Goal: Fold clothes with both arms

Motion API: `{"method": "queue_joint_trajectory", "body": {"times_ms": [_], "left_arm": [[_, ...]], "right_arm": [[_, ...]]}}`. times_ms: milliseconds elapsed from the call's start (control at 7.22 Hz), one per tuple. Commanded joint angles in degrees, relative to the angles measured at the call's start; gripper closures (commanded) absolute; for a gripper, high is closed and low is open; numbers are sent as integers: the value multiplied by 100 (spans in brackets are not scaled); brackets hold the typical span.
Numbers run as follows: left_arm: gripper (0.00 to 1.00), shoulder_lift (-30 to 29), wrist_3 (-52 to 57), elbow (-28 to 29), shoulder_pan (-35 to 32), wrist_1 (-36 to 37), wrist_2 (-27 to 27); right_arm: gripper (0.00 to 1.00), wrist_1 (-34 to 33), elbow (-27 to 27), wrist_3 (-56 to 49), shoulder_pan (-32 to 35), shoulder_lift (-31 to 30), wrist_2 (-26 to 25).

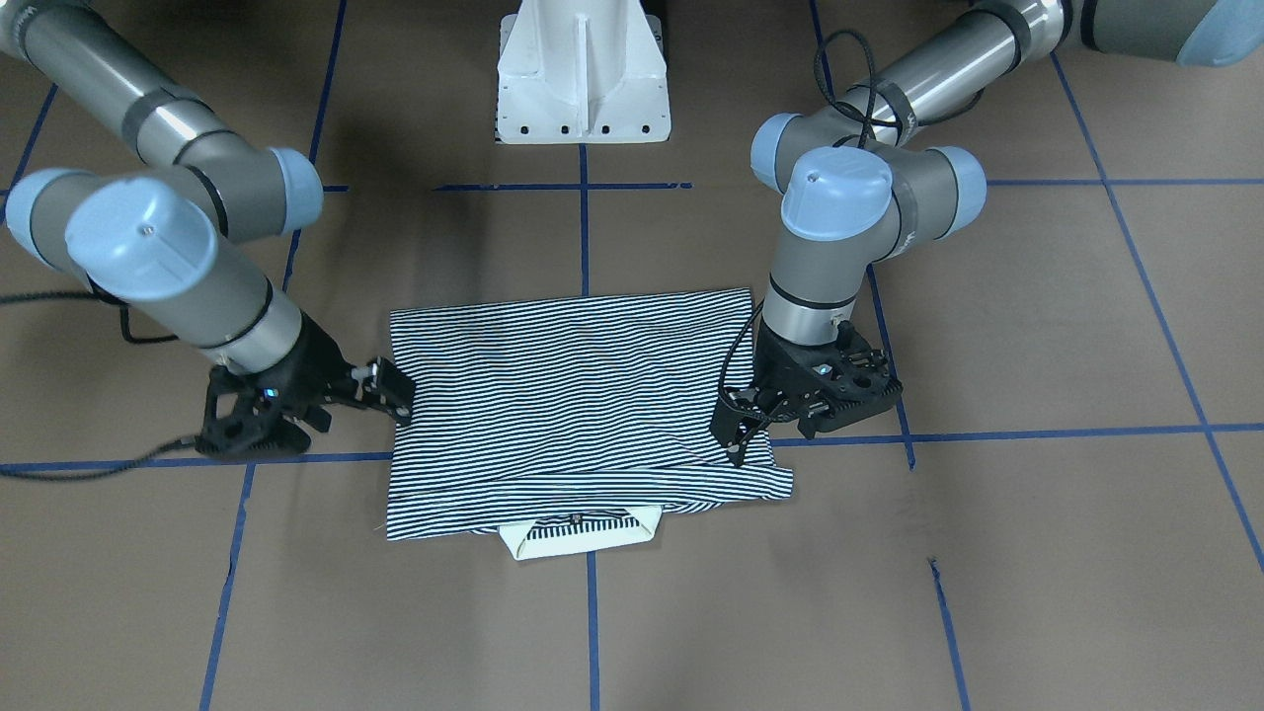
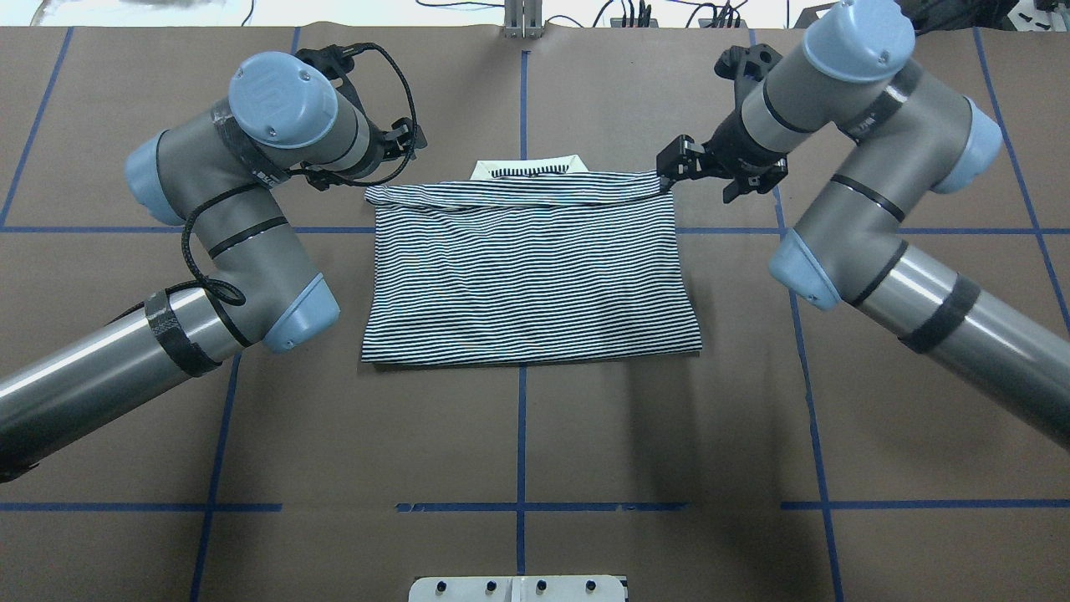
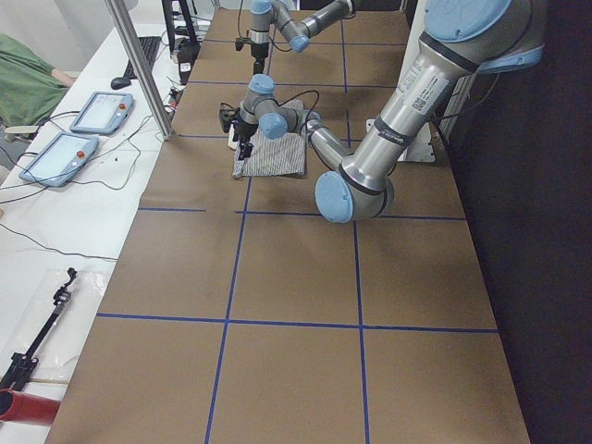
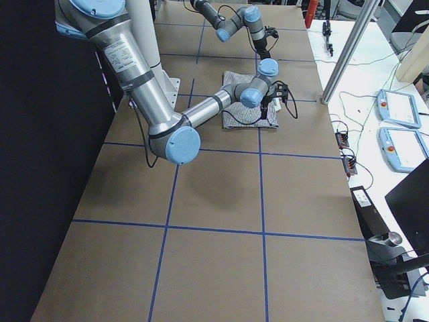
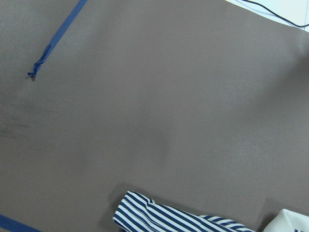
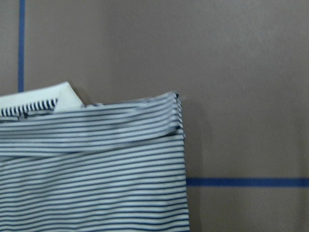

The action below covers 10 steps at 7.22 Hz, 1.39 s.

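Observation:
The striped polo shirt lies folded into a rectangle at mid-table. Its cream collar pokes out from under the far folded edge. My left gripper hangs over the shirt's far left corner, jaws spread, with one fingertip at the cloth's edge. My right gripper stands open beside the far right corner, one finger hovering above the edge. Both wrist views show a shirt corner lying flat, with no fingers in frame.
The white pedestal base stands on the robot's side of the shirt. Blue tape lines grid the brown table. Beyond the table's far edge, a side bench holds pendants, cables and a metal post.

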Motion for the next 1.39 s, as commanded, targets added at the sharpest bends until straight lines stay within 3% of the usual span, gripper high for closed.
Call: {"method": "queue_joint_trajectory", "body": {"times_ms": [0, 277, 693, 831, 1108, 1247], "left_arm": [[0, 32, -85, -263, 113, 181, -2], [0, 32, -138, -299, 149, 182, 7], [0, 41, -138, -299, 158, 173, 7], [0, 41, -138, -334, 158, 173, 7], [0, 41, -129, -334, 158, 173, 16], [0, 49, -129, -334, 158, 164, 16]], "right_arm": [[0, 0, 803, 506, -515, -867, -280], [0, -43, 691, 508, -1201, -800, -1018], [2, -35, 559, 508, -1493, -782, -1170], [23, -35, 558, 499, -1494, -782, -1152], [96, -35, 558, 455, -1546, -782, -1161], [100, -35, 576, 446, -1564, -782, -1152]]}}
